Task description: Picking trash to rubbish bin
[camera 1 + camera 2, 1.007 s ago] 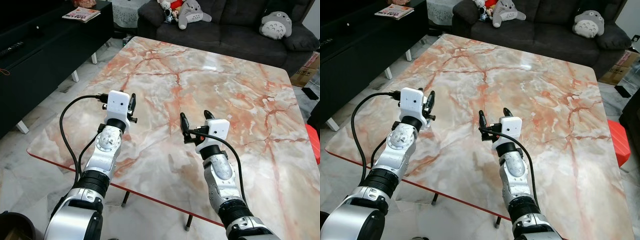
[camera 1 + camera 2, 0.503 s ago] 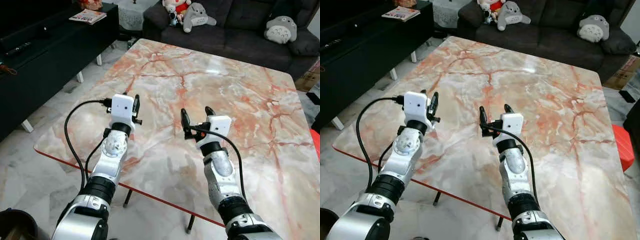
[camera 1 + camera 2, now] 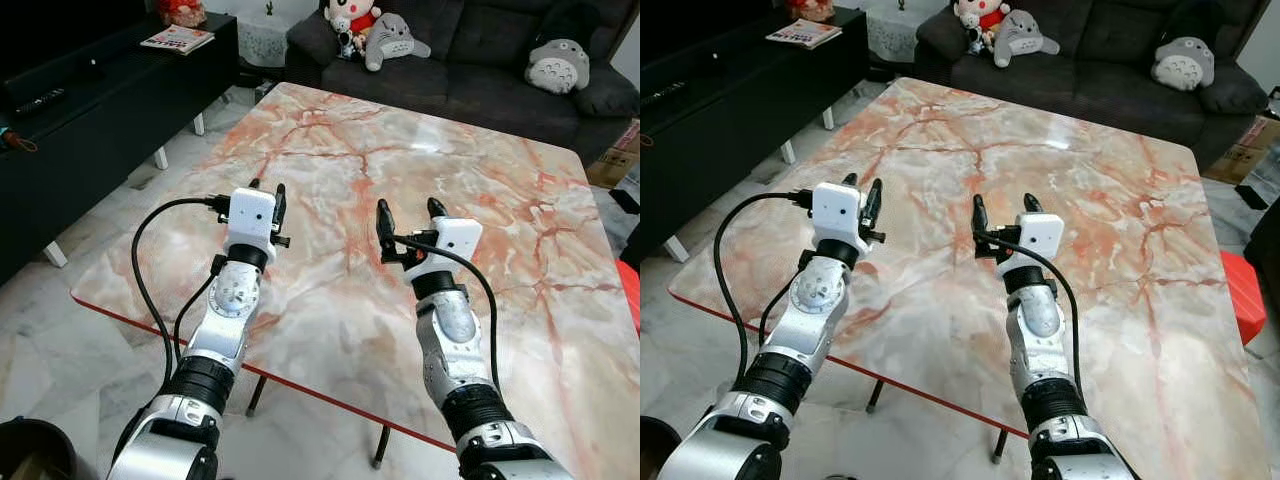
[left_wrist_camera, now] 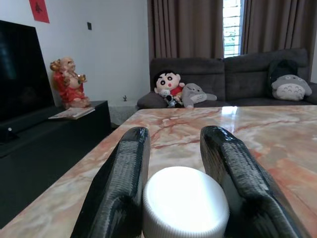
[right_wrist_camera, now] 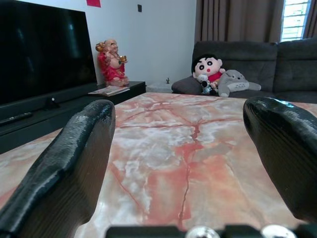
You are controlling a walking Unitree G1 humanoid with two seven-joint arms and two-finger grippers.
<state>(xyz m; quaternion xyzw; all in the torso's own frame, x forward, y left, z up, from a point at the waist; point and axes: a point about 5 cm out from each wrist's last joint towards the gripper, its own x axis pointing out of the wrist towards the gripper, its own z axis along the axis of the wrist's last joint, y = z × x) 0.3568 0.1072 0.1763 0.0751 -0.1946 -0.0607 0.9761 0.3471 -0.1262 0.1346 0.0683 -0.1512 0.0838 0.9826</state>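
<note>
In the left wrist view a round white cap (image 4: 185,203) sits between the two black fingers (image 4: 121,188), which press against its sides; what lies under the cap is hidden. My left gripper (image 3: 268,192) is held over the near left part of the marble table (image 3: 450,130), shut on this white-capped item. My right gripper (image 3: 408,212) hovers over the table's middle, open, with only bare marble between its fingers (image 5: 74,153). A dark round bin (image 3: 30,455) stands on the floor at my lower left.
A black TV cabinet (image 3: 90,90) runs along the left, with a magazine on it. A dark sofa (image 3: 470,50) with plush toys stands beyond the table. A red object (image 3: 1240,300) is by the table's right side. White tile floor lies between table and cabinet.
The whole view has shifted, so the camera moved. Both grippers are a little higher over the table. Finger states are unchanged.
</note>
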